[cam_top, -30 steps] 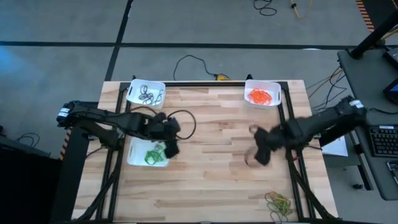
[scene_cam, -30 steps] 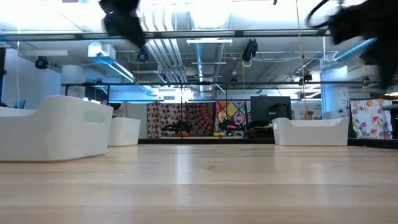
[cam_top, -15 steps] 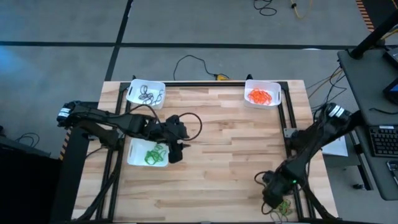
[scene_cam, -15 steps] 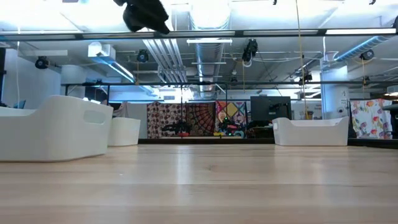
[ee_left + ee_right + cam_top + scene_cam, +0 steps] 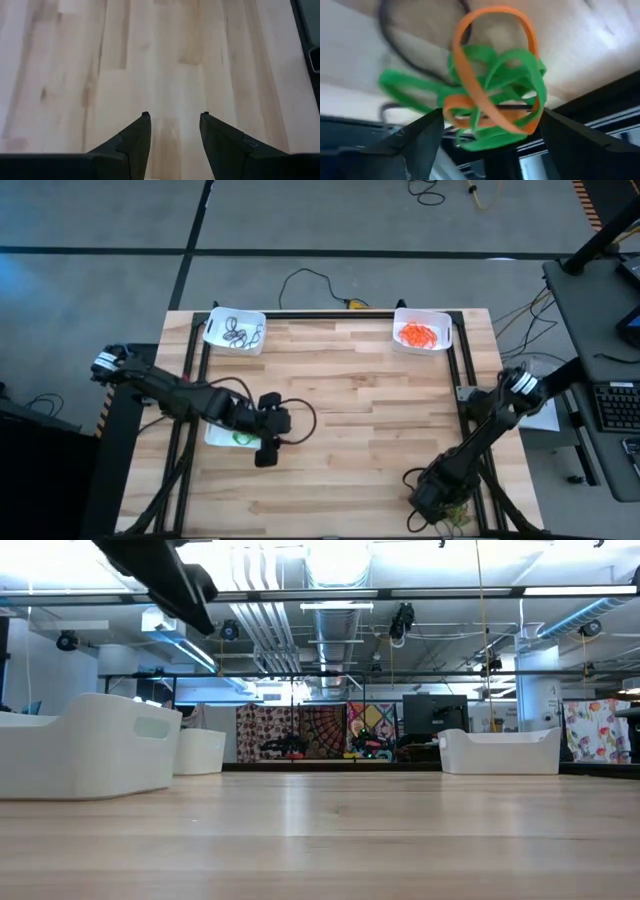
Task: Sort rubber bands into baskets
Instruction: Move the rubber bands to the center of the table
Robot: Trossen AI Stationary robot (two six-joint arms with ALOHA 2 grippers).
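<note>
The right tool [image 5: 432,498] is low over the table [image 5: 350,400], near the corner at about 5 o'clock of the high view, directly over a mixed pile of rubber bands [image 5: 452,510] that lies there. In the right wrist view this pile [image 5: 487,100] fills the space between the two dark fingers [image 5: 420,145]: several green loops tangled with an orange loop and a thin dark one. The fingers stand wide apart on both sides of the pile and do not press on it.

The left tool [image 5: 268,448] is at about 8 o'clock from the middle of the table, over the right edge of the basket with green bands [image 5: 222,438]. In the left wrist view its fingers [image 5: 132,142] are spread, with only bare wood between them, and they carry no band.

The basket with dark bands [image 5: 236,331] stands at the far left corner, at about 11 o'clock. The basket with orange bands [image 5: 422,330] stands at the far right corner, at about 1 o'clock. In the low view two white baskets [image 5: 90,745] are on the left side and one [image 5: 500,752] is on the right side, all on the table.
</note>
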